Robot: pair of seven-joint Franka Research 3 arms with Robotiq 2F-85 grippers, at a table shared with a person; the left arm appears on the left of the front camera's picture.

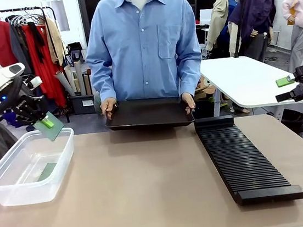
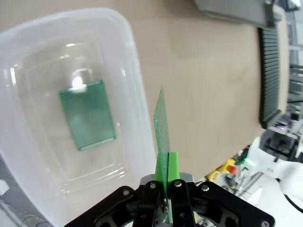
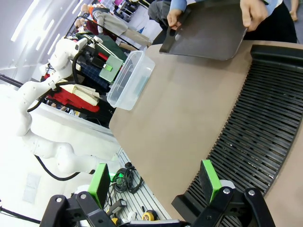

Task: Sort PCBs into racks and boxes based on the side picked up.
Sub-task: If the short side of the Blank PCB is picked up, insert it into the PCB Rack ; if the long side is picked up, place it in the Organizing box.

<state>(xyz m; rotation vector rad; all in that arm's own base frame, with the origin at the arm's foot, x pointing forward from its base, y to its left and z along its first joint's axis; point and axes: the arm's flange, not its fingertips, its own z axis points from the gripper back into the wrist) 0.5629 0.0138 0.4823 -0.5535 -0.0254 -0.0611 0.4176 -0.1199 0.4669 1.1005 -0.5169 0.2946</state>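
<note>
My left gripper (image 1: 44, 121) is shut on a dark green PCB (image 1: 52, 129), which hangs tilted over the far right rim of the clear box (image 1: 17, 193). In the left wrist view the held PCB (image 2: 162, 124) stands edge-on between the green pads (image 2: 173, 165), beside the box wall (image 2: 135, 85). Another PCB (image 2: 87, 120) lies flat on the box floor (image 1: 47, 170). The long black slotted rack (image 1: 244, 160) lies at the right of the table. My right gripper (image 3: 154, 182) stands open and empty at the right edge in the front view (image 1: 294, 83).
A person across the table holds a flat black tray (image 1: 149, 114) by both ends at the far edge. Bare brown tabletop (image 1: 139, 192) lies between box and rack. A white table (image 1: 247, 79) stands behind at the right.
</note>
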